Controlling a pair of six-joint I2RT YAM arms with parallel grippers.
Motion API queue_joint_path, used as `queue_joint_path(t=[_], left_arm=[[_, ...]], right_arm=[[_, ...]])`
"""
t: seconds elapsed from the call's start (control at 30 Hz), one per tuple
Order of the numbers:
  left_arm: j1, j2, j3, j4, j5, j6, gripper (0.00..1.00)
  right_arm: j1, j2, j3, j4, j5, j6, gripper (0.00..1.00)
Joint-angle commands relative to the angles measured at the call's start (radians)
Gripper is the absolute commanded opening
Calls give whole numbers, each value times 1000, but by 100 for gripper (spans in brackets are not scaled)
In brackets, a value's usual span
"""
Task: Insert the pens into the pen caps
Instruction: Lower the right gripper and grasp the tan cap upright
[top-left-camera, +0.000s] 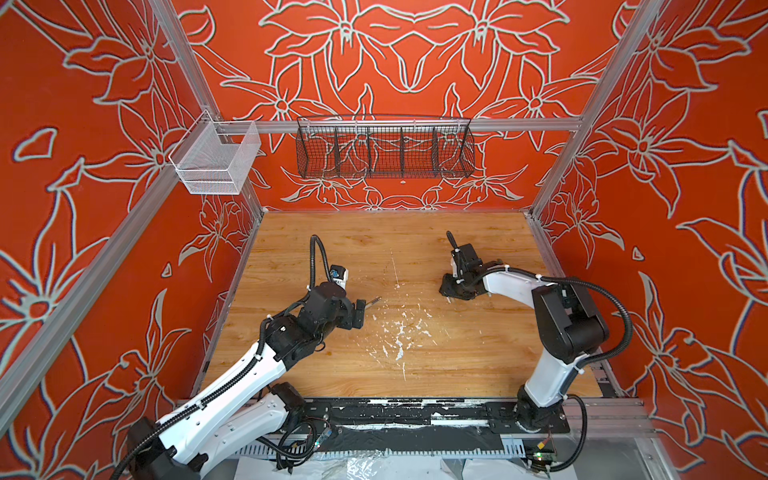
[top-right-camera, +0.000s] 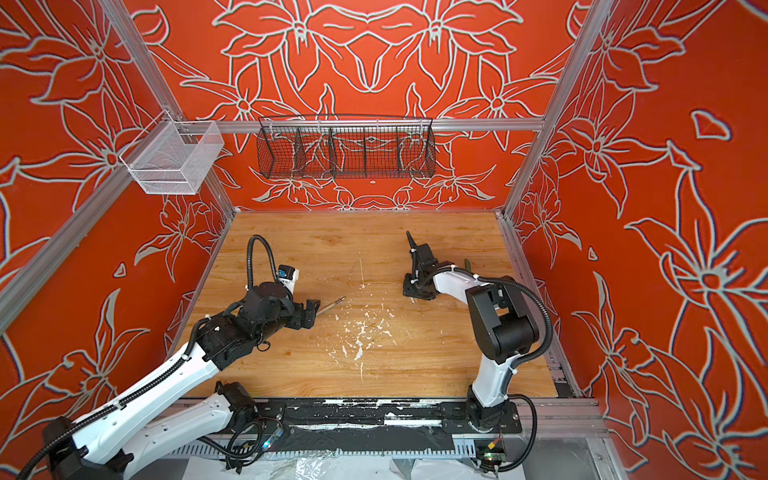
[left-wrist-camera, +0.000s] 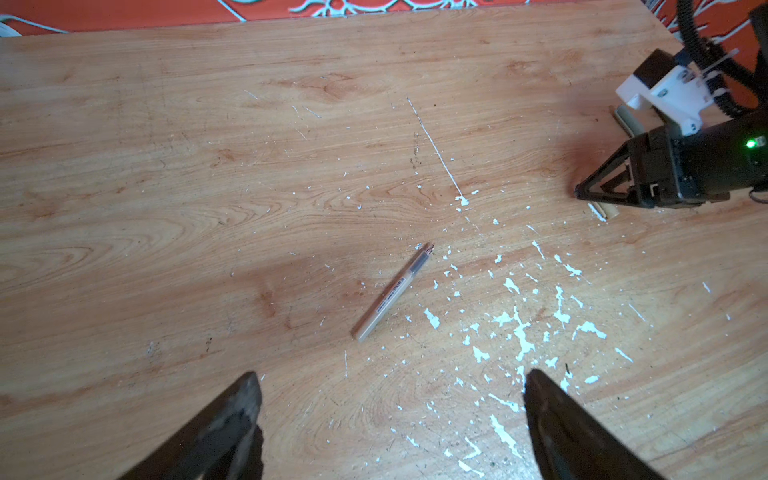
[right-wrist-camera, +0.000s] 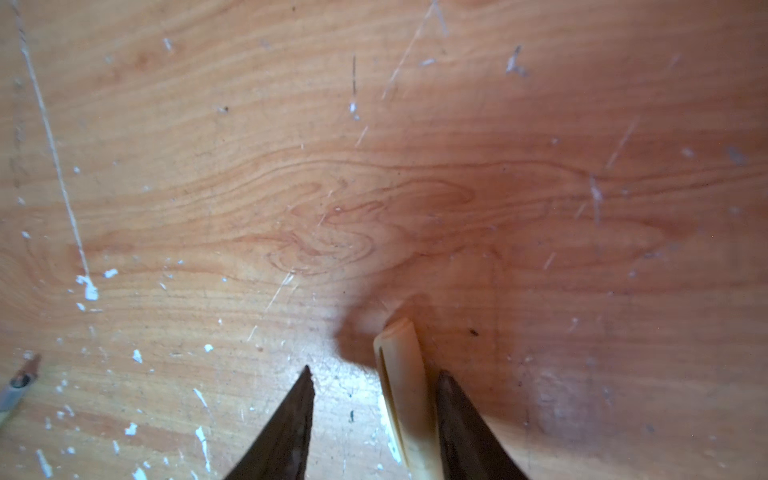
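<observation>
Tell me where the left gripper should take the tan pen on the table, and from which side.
Grip the tan pen mid-barrel, coming down from above with the open left gripper closing across its length. It lies flat on the table, and its grey tip should stay clear for capping.

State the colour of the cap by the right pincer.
Tan cap; clearest in the right wrist view.

A tan pen (left-wrist-camera: 392, 293), uncapped, lies flat on the bench just ahead of the left hand (left-wrist-camera: 392, 376), its greyish tip pointing away. A tan cap (right-wrist-camera: 405, 395) lies between the fingers of the right hand (right-wrist-camera: 376, 372), against one finger.
</observation>
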Motion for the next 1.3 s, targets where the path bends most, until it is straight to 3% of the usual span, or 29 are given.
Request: queue_joint_path(t=[0.0, 0.17, 0.27, 0.67, 1.27], left_arm=[[8, 1, 26, -10, -20, 10, 97], [8, -1, 27, -12, -22, 13, 97], [8, -2, 25, -9, -22, 13, 97], [9, 5, 20, -6, -11, 7, 97], [10, 13, 16, -8, 6, -1, 97]], right_arm=[[34, 33, 77, -181, 123, -78, 48], [56, 63, 182, -359, 269, -160, 48], [53, 76, 215, -379, 291, -196, 48], [-7, 92, 228, -298, 97, -199, 36], [-13, 103, 179, -244, 44, -185, 28]])
